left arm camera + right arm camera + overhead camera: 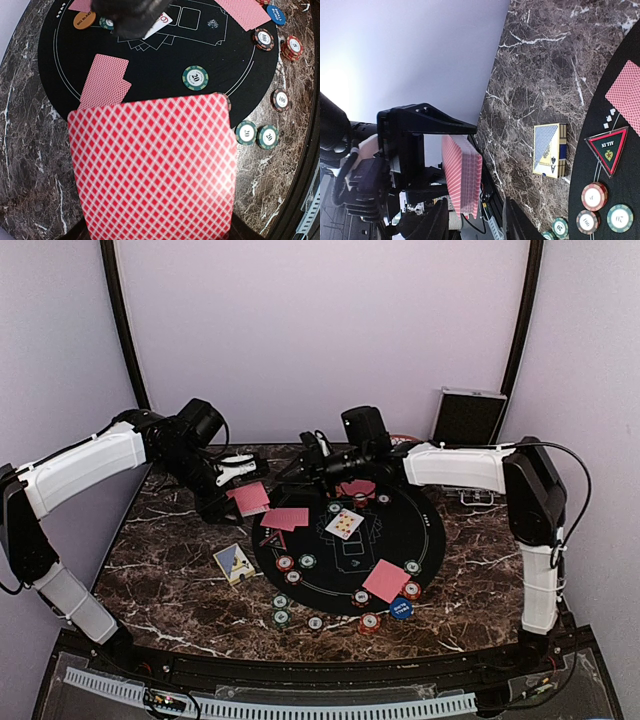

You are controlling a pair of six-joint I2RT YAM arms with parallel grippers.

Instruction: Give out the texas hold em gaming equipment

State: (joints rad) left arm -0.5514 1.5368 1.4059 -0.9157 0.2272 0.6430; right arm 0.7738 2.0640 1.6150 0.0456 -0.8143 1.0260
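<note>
My left gripper (238, 478) is shut on a deck of red-backed playing cards (152, 165), which fills the lower middle of the left wrist view and hides the fingers. In the right wrist view the deck (462, 175) stands edge-on in the left gripper's black frame. My right gripper (472, 225) is open, its fingers apart just short of the deck's lower edge, nothing between them. From above, it (292, 470) reaches left toward the deck (249, 498). On the black round mat (430, 530) lie red-backed cards (287, 518), a face-up card (344, 523), chips (307, 561) and a blue button disc (401, 608).
A blue and gold card box (234, 562) lies on the marble left of the mat. Green chips (281, 609) sit near the mat's front edge. An orange disc (84, 20) lies at the mat's far side. A silver case (468, 418) stands at the back right.
</note>
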